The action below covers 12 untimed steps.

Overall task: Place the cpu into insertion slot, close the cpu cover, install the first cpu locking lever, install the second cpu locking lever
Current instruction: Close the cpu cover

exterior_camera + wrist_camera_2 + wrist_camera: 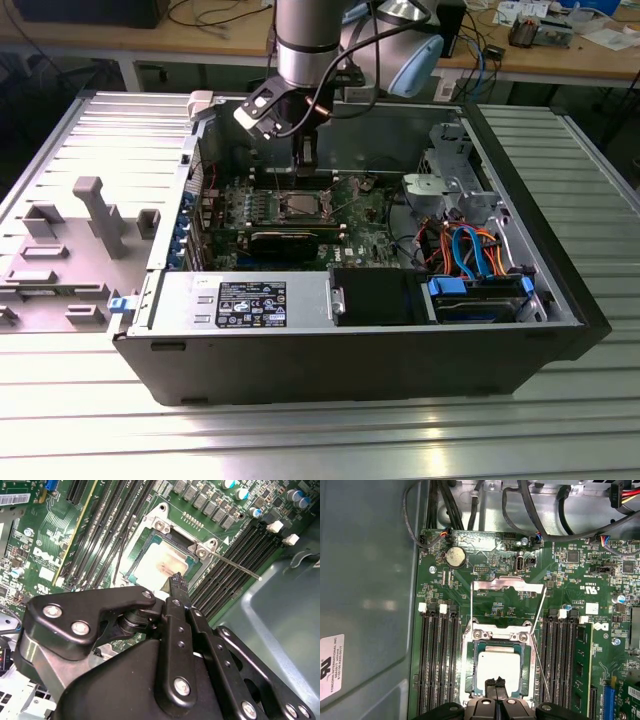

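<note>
The cpu [499, 666] lies flat in the insertion slot [469, 675], its pale metal top [159, 564] facing up. The cpu cover [507, 584] stands swung open beyond the slot, a thin silvery frame with a square window. One thin locking lever [540, 672] juts out unlatched beside the slot, seen as a long rod [235, 566] over the memory slots. My gripper [495, 682] hovers over the chip's near edge, its two black fingers pressed together with nothing between them. From outside, the gripper [303, 165] hangs just above the socket [300, 207].
Long black memory slots [439, 660] flank the socket on both sides. Black cables [530, 515] run over the board's far edge. A grey drive cage [447, 185], coloured cables [470, 250] and the power supply [240, 300] crowd the case. The case's metal wall [365, 580] is close.
</note>
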Available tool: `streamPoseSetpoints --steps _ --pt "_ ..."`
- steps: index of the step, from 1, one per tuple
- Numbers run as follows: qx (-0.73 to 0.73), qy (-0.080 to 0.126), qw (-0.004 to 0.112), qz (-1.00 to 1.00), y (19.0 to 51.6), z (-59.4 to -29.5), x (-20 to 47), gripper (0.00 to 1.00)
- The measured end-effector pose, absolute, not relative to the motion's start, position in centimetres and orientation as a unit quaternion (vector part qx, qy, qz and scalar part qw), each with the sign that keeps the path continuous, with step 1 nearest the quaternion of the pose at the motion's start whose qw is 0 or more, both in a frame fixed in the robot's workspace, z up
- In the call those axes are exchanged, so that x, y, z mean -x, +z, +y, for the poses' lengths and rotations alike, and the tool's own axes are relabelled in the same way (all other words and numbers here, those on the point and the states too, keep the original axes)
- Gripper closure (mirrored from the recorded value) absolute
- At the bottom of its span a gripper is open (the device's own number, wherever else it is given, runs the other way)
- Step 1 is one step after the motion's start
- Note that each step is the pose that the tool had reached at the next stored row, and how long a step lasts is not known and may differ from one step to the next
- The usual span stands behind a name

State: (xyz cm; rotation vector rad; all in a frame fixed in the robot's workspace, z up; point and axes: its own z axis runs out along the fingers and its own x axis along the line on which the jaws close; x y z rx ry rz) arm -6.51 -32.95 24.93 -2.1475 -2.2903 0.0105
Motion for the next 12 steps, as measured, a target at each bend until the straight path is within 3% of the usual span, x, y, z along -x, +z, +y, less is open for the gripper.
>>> streamPoseSetpoints --steps 12 --pt "0.684 0.003 0.001 -0.729 25.08 -32.96 6.49 0.89"
